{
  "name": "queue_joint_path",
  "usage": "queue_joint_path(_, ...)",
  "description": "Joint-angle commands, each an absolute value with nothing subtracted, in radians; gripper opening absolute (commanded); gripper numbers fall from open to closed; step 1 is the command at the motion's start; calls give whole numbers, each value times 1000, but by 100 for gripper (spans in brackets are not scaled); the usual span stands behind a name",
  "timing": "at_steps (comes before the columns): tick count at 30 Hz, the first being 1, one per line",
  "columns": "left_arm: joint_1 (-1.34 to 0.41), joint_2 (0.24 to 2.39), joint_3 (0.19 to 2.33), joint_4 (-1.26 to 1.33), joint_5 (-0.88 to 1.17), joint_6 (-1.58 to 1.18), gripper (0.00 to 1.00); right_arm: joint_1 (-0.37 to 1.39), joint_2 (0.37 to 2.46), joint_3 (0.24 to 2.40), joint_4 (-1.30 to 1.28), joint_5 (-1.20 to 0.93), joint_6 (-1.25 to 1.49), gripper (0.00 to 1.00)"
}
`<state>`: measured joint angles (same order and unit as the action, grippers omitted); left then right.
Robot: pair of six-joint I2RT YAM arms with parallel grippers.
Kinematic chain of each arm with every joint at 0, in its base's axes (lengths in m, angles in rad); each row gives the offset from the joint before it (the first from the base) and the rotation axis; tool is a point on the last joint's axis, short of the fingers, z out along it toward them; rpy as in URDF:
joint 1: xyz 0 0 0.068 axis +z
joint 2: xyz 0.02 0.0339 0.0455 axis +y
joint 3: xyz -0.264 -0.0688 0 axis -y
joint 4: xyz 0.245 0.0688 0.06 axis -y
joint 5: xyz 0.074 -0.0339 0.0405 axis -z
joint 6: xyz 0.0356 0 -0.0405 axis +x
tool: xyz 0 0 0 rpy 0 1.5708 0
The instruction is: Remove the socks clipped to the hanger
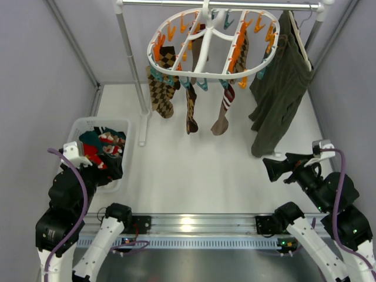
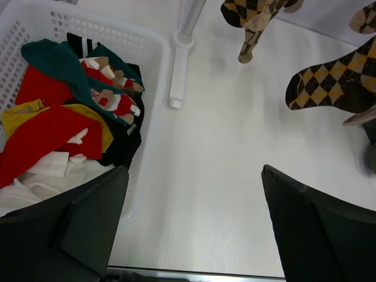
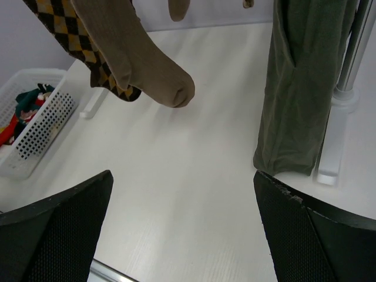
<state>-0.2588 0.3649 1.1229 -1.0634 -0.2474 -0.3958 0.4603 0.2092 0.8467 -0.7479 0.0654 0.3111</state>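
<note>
Top external view, socks [image 1: 161, 88] clipped on hanger [image 1: 211, 44], left hand [image 2: 191, 182] by basket [image 1: 82, 124], right hand [image 1: 269, 168], both wide open, empty.

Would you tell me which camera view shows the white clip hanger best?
The top external view: it shows the whole oval hanger with clips and socks. Both wrist views catch only sock ends, never the hanger.

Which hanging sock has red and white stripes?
The brown sock dangling rightmost below the white plastic oval hanger; the other socks have diamond patterns.
</note>
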Motion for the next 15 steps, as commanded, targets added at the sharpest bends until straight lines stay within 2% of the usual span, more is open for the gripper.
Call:
queue_joint_path(1,-261,376,1120,-1040,-247,-410,99,449,213,862,-720,81,327,100)
queue_joint_path(9,-261,380,1105,-1035,-241,-436,99,451,218,730,-406,-210,368,99)
queue_joint_path(15,-259,387,1094,-1017,-236,-457,99,449,458,706,-180,-402,417,99)
